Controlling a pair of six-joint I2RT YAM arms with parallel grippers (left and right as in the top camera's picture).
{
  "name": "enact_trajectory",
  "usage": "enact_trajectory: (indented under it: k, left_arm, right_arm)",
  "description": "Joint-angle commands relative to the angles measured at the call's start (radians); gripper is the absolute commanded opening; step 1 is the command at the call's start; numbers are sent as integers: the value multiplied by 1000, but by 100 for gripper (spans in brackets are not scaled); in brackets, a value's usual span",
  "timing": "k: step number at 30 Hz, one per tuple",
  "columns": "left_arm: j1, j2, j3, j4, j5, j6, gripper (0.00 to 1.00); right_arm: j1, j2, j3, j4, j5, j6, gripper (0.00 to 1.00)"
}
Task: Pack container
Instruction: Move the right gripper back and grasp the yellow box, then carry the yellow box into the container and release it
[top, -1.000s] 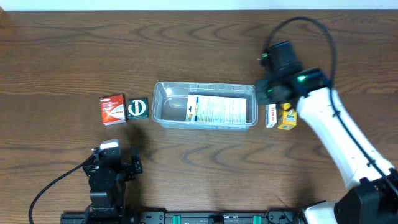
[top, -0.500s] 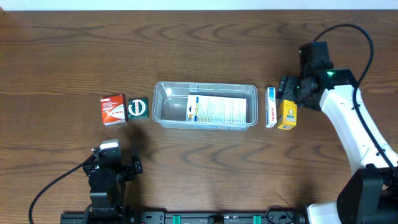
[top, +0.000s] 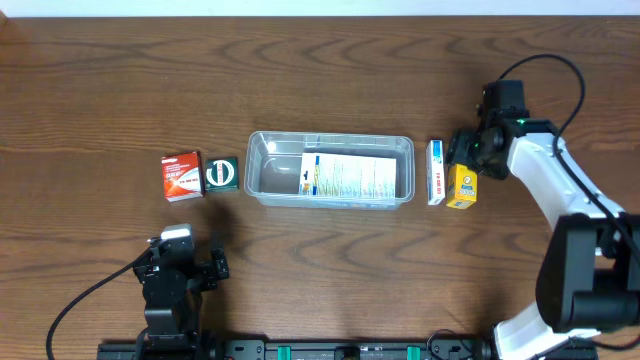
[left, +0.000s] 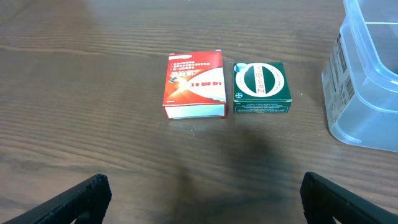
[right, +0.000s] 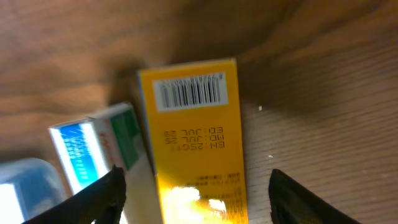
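Having swung away from the container, the right claw now hovers open over the yellow box, seemingly next for packing; left claw idles open.

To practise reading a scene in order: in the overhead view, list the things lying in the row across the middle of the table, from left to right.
red box → green box → container → blue-and-white box → yellow box
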Motion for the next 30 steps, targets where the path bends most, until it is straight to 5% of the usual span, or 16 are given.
enact_trajectory:
  k: [1,7,11,15,23,30]
  left_arm:
    - [4,-6,-15,4,-1,-9,98]
    - [4,-6,-15,4,-1,-9,98]
    - [4,-6,-15,4,-1,-9,98]
    - [4,-6,-15,4,-1,-9,98]
    - [4,-6,-15,5,-1,-9,98]
    - [4,-6,-15,4,-1,-9,98]
  right_arm:
    - [-1,47,-7,-4,-16,-32,64]
    - [-4,74,-7,15,8,-32,43]
    - [-4,58,-3,26,10,-32,40]
    - [-4,31,2,21,10,-32,24]
    - [15,-86,2,-3,8,-139,24]
    - [117,-275,2,-7,-34,-405,11]
